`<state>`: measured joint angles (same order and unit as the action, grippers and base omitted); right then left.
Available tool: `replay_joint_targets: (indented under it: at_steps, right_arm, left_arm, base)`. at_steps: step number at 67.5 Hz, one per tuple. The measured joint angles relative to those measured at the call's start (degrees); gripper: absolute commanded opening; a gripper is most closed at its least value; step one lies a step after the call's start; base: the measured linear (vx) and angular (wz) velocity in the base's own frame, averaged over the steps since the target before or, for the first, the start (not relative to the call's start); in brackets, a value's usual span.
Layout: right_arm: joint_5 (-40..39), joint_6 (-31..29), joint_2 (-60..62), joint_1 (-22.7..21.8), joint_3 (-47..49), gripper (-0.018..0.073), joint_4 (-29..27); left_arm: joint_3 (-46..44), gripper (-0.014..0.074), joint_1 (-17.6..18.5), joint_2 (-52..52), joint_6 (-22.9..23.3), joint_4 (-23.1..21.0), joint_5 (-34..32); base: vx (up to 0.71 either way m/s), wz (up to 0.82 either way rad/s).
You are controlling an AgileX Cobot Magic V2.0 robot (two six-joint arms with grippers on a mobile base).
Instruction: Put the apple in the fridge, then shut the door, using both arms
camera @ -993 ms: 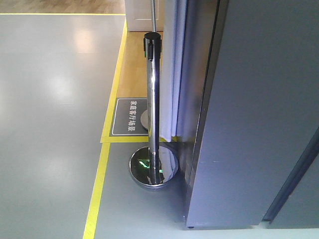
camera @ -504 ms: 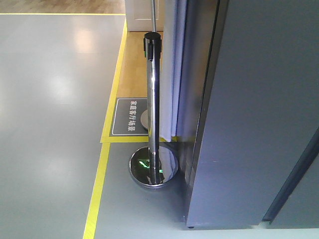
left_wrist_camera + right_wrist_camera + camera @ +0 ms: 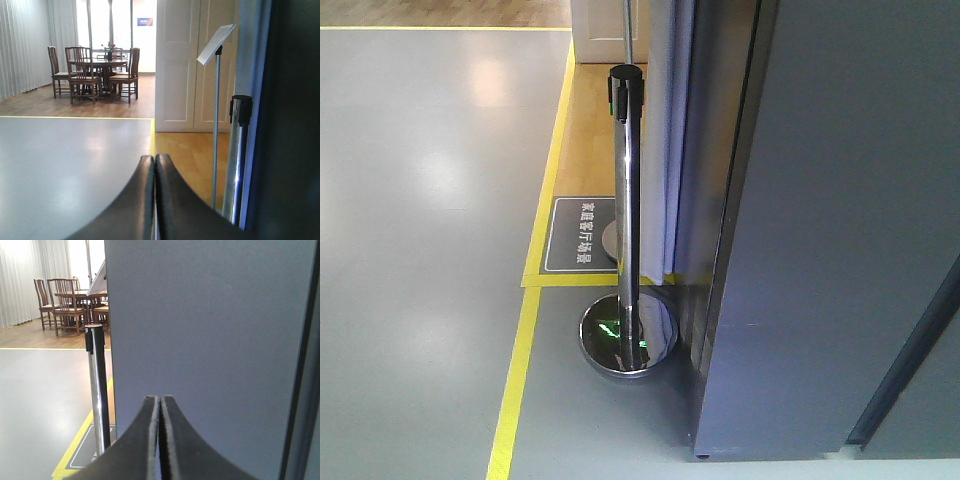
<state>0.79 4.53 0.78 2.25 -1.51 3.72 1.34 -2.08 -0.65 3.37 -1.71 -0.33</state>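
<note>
Both tools are being kept clenched on nothing: the left tool (image 3: pixel 154 162) and the right tool (image 3: pixel 160 402) are each showing fingers pressed together. Directly ahead of the right tool, the dark grey fridge (image 3: pixel 210 330) panel is being faced closely, probably for pushing. A chrome stanchion (image 3: pixel 97 390) is standing left of it. The apple is not being shown anywhere.

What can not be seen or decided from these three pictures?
- Apple: in no view.
- Fridge inside: hidden in the front view and right wrist view by its grey outer wall.
- Door, open or shut: cannot tell.
- Floor sign: text too small, partly behind the post.
- Left claw and right claw: shut, bases cut off below.
</note>
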Motion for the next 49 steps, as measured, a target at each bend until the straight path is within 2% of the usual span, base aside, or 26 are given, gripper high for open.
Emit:
replay_joint_targets:
  at_steps: [23, 37, 49]
  right_arm:
    - [-0.32, 0.00, 0.00, -0.07, 0.00, -0.0002, 0.05]
    - [-0.38, 0.00, 0.00, -3.04, 0.00, -0.0002, 0.05]
    - [-0.38, 0.00, 0.00, -3.30, 0.00, -0.0002, 0.05]
  left_arm:
    - [0.00, -0.0006, 0.00, 0.00, 0.00, 0.00, 0.00]
    - [0.00, -0.0006, 0.00, 0.00, 0.00, 0.00, 0.00]
    - [0.00, -0.0006, 0.00, 0.00, 0.00, 0.00, 0.00]
  base:
    - [0.00, 0.00]
    - [0.00, 0.00]
    - [0.00, 0.00]
